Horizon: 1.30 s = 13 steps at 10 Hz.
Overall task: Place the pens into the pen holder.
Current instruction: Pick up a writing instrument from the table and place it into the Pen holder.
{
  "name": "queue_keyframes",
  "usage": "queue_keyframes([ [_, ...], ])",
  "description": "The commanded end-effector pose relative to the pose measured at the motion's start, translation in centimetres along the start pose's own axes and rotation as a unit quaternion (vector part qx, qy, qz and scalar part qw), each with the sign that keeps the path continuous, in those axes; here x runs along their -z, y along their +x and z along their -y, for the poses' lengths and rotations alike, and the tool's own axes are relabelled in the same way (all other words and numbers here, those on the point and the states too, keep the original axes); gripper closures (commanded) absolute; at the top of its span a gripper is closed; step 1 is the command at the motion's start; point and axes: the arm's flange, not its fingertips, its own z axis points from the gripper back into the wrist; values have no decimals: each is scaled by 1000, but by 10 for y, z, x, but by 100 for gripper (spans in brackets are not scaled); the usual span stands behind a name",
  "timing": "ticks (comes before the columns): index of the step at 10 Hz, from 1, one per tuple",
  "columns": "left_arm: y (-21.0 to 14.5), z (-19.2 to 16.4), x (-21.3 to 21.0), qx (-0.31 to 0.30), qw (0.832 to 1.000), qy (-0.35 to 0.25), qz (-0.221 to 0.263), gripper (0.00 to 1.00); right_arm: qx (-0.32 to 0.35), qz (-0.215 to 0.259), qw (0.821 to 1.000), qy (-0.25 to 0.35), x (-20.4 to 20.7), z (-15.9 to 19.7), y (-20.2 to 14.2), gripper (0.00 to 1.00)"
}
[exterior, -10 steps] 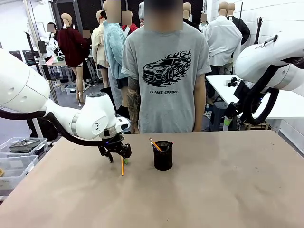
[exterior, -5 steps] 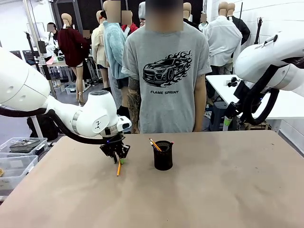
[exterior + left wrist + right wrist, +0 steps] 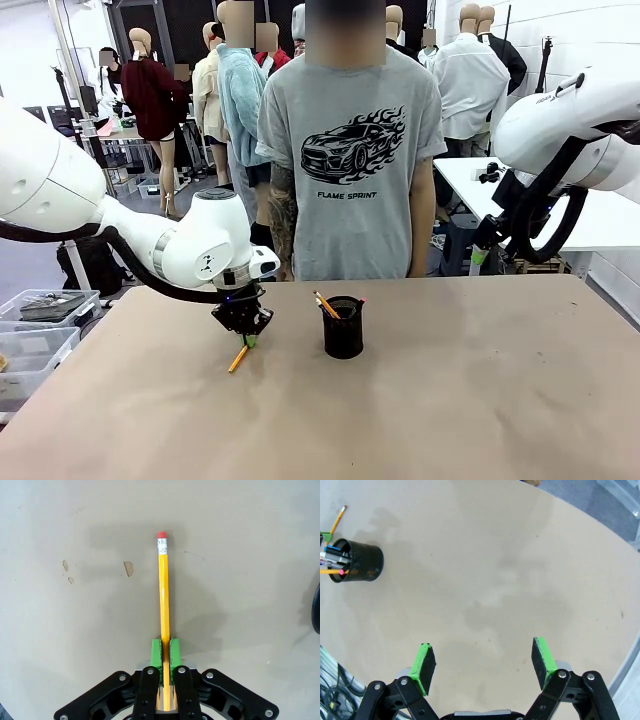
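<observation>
Bench [image 3: 480, 400]: a flat brown top across the lower half of the front view, bare apart from the cup and the pencil; its matt surface looks likely to let a thin stick roll.
Person [image 3: 350, 150]: stands at the far edge of the bench, top centre of the front view, arms down, taking no part.
Right arm: raised at the upper right of the front view, well apart from the work; its fingers [image 3: 426, 664] stand spread wide with nothing between them.
Left arm: reaches in from the left of the front view, with its left gripper [image 3: 245, 328] low over the bench, left of centre.
Pen holder [image 3: 343, 327]: a small black mesh cup, upright, centre of the front view and upper left of the right wrist view; several pens and a pencil already lean in it. Probably light and easy to tip if knocked.
Pencil [image 3: 163, 605]: yellow, with a red eraser at the far end, pinched near its middle between the green pads [image 3: 156, 652] of the left fingers, which are pressed together on it. Its eraser end slants down toward the bench, left of the cup.
Handling: stiff, light and thin, with a smooth painted shaft that may pivot in an end grip; holding near mid-length helps steady it.
</observation>
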Motion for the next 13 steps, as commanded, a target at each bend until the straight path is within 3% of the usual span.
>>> queue_keyframes([
  [1,-11,-10,-12,-3,1000,-18,25,100,-7,2,1000,-3,1,1,-1,4],
  [4,-51,-41,-71,67,973,-150,161,100,-7,2,1000,-3,1,1,-1,4],
  [5,-68,-45,-84,111,959,-189,180,100,-7,2,1000,-3,1,1,-1,4],
  [8,-88,-40,-104,227,902,-269,248,100,-7,2,1000,-3,1,1,-1,4],
  [10,-88,-38,-113,248,867,-291,319,100,-7,2,1000,-3,1,1,-1,4],
  [12,-86,-33,-118,301,815,-341,360,100,-7,2,1000,-3,1,1,-1,4],
  [13,-84,-32,-120,327,773,-371,397,100,-7,2,1000,-3,1,1,-1,4],
])
